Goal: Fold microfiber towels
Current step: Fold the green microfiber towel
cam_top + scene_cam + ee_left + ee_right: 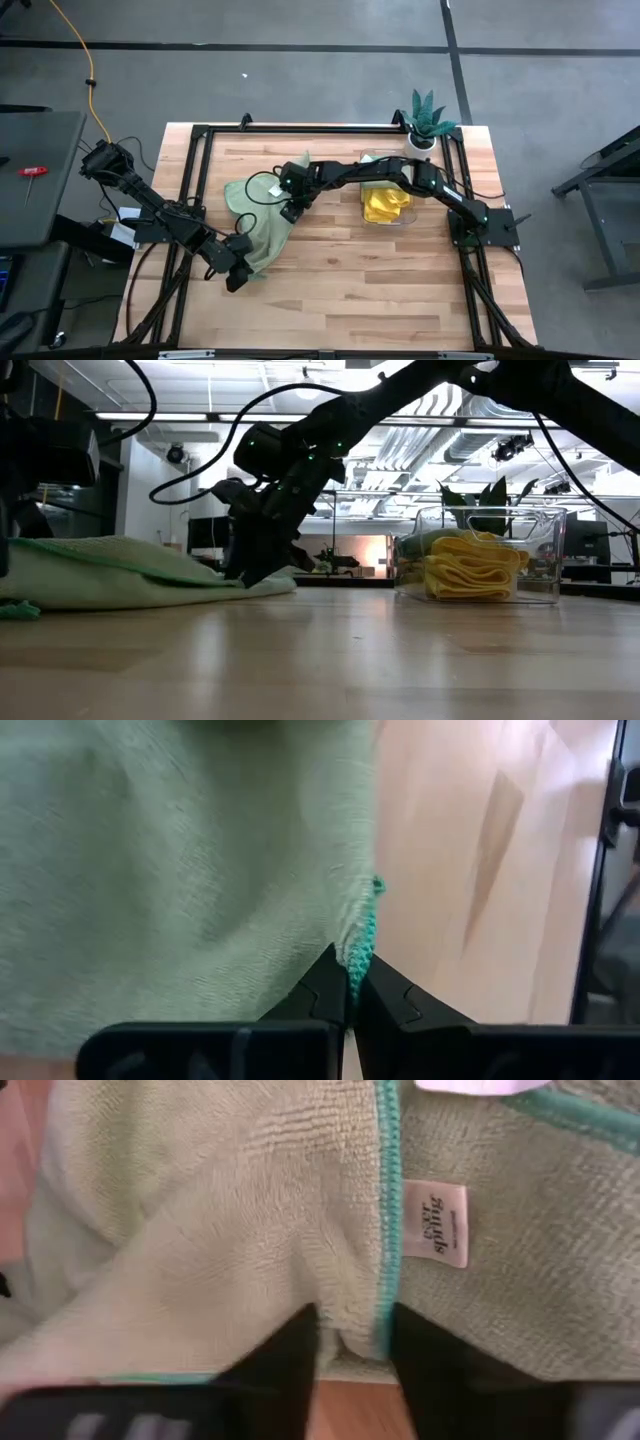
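Observation:
A pale sage green towel (255,212) lies crumpled on the wooden table (340,280), left of centre; it also shows in the low view (120,572). My left gripper (238,274) is low at the towel's near corner and shut on it. My right gripper (291,208) is at the towel's right edge and closing on it (258,572). Folded yellow towels (385,205) lie in a clear container (545,550) to the right. My left gripper pinches the towel's teal-stitched edge (364,942) at a corner between its two fingertips. The cloth spreads away from the fingers, slack, over the table. My right gripper is closing on a bunched bit of the towel at its teal hem (386,1285), close to the white label (437,1223). The fingers (262,560) come down slanting from above. The towel lies on the table under them.
A small green potted plant (425,122) stands at the far right corner, behind the clear container. Bare wood lies along the near side of the table (380,300). A black frame rail (300,128) runs along the table's far edge.

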